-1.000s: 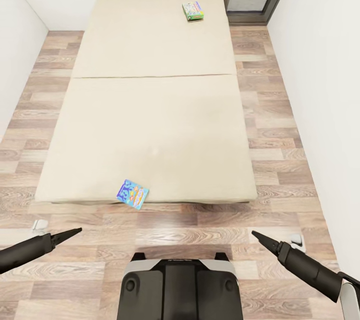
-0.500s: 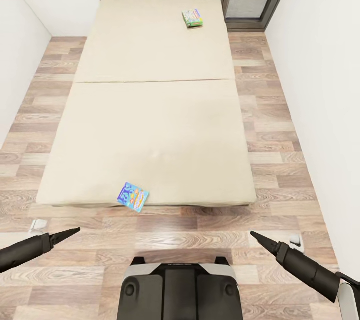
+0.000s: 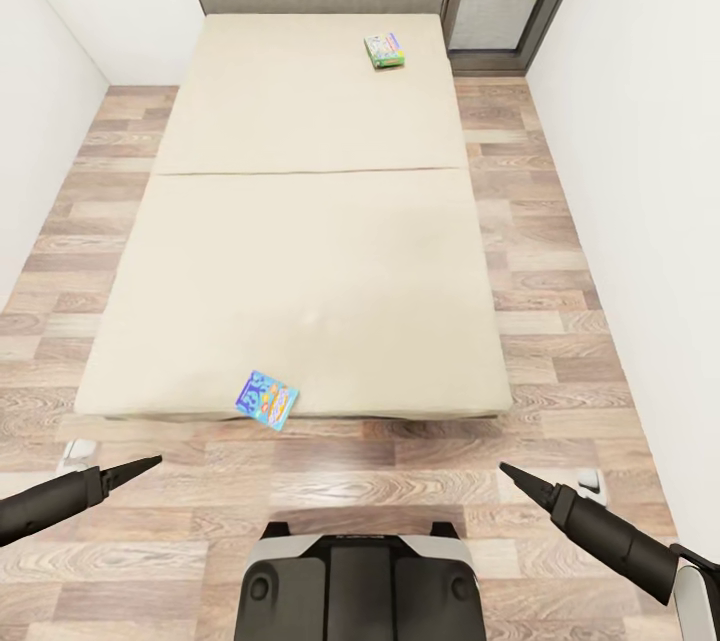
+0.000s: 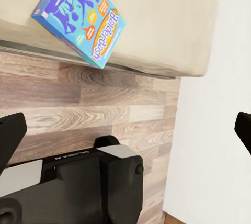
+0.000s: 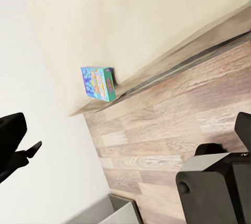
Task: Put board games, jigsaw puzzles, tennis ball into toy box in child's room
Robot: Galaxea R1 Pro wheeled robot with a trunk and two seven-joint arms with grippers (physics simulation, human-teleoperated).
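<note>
Bed [image 3: 300, 251]: blue game [image 3: 266, 399] overhanging foot edge, green game [image 3: 385, 50] near headboard corner
Progress: seemingly nothing collected
Left gripper [image 3: 150, 462], right gripper [image 3: 508, 470]: empty, spread unclear

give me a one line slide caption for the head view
Robot faces the bed, both grippers empty: a blue board game overhangs the near edge, a white-and-green one lies near the headboard.

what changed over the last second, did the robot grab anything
Nothing was grabbed. The whole head view shifted: the bed sits lower in frame with more headboard showing, so the camera moved, not the things. The blue board game and the white-and-green board game stayed put; left gripper and right gripper stay empty.
</note>
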